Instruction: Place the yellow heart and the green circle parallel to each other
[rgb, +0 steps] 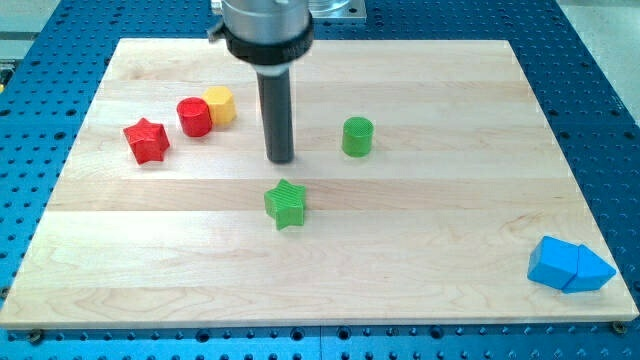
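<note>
The green circle (357, 136) is a small green cylinder standing a little right of the board's centre. The yellow block (220, 104) sits at the upper left, touching a red cylinder (194, 117); its heart shape is not clear from here. My tip (280, 159) is the lower end of the dark rod, on the board between these two. It is about 75 px left of the green circle and below-right of the yellow block, touching neither.
A green star (286, 204) lies just below my tip. A red star (147, 140) sits left of the red cylinder. Two blue blocks (568, 266) lie together at the lower right corner. The wooden board (450, 200) rests on a blue perforated table.
</note>
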